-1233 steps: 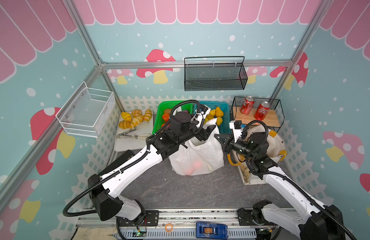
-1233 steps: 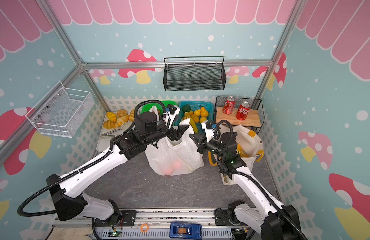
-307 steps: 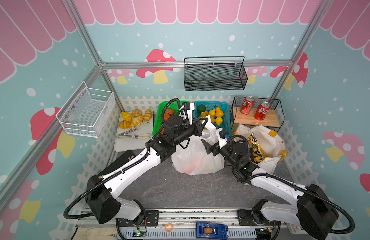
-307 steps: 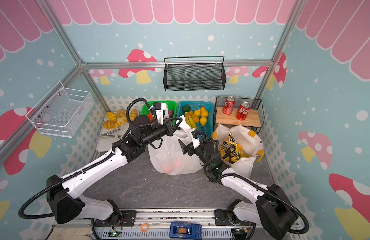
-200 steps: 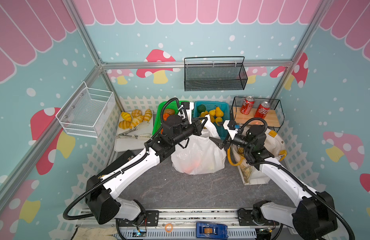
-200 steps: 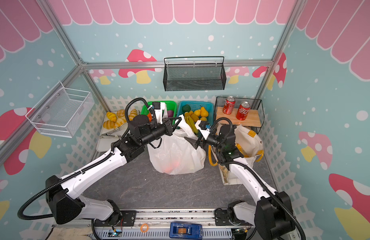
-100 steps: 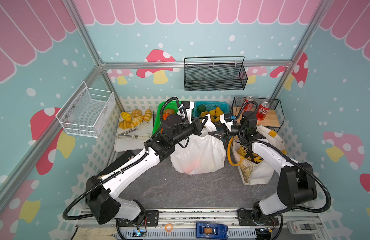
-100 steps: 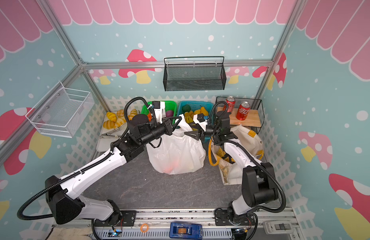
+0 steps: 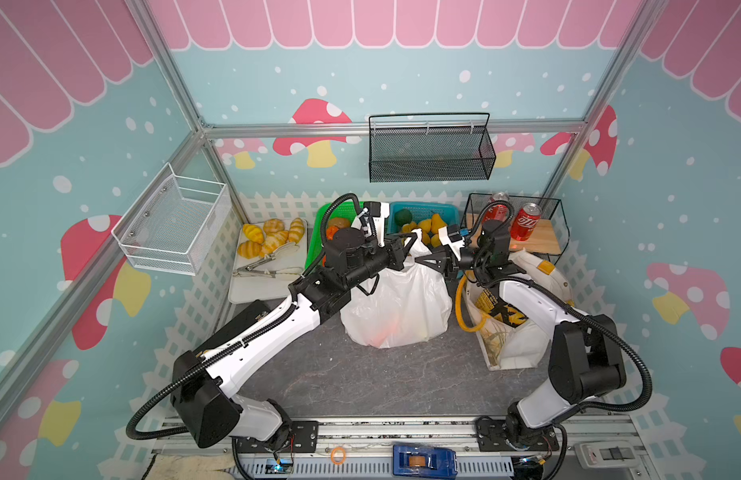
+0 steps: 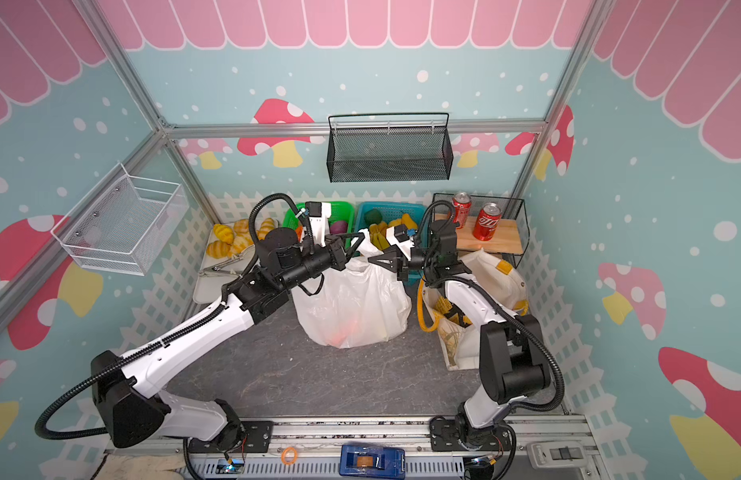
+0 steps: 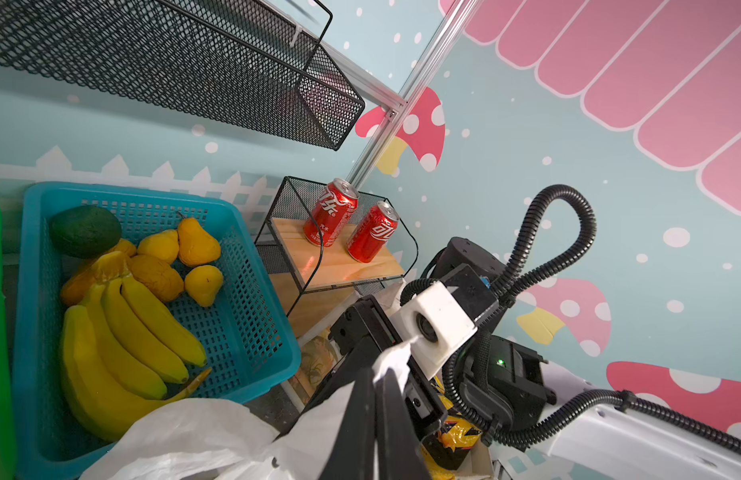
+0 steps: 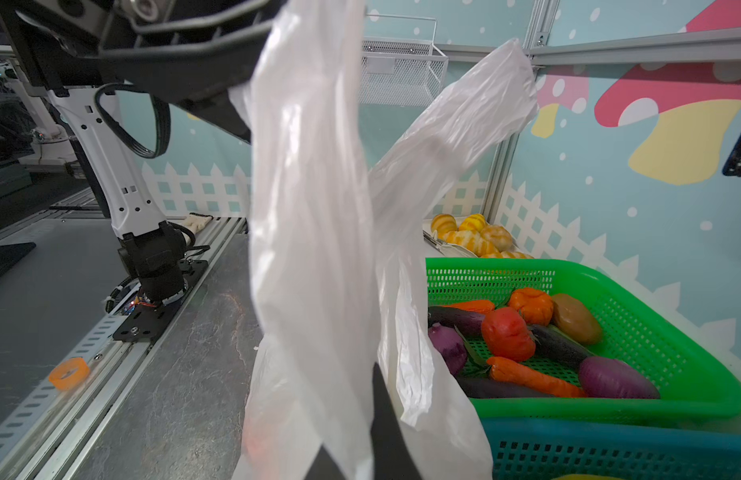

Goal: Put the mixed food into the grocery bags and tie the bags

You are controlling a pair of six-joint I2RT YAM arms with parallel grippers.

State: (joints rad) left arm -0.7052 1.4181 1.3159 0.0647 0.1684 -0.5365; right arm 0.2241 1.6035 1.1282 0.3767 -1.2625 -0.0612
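Note:
The white plastic grocery bag [image 9: 395, 307] [image 10: 352, 307] stands mid-table, with orange fruit glowing through its lower wall. My left gripper [image 9: 415, 239] [image 10: 362, 237] [image 11: 375, 374] is at the bag's top, its jaws shut on a strip of handle plastic. Facing it from the right, my right gripper [image 9: 419, 260] [image 10: 370, 260] [image 12: 362, 399] is shut on the same handle [image 12: 318, 249], lower down. The cream cloth tote [image 9: 522, 340] [image 10: 497, 270] lies open at the right, holding yellow-and-black snack packets [image 9: 499, 305]. Yellow pears [image 11: 198, 245] lie in the teal basket [image 11: 252, 332].
A green basket [image 12: 609, 409] of vegetables stands behind the bag, next to the teal basket. Bread rolls [image 9: 269, 241] and tongs lie on a white tray at back left. Soda cans [image 9: 526, 216] stand on a wire shelf at back right. Wire baskets hang on the walls.
My right gripper stayed near the bag's top, opened and shut on a handle. The left gripper stayed at the bag's top and shut on its handle.

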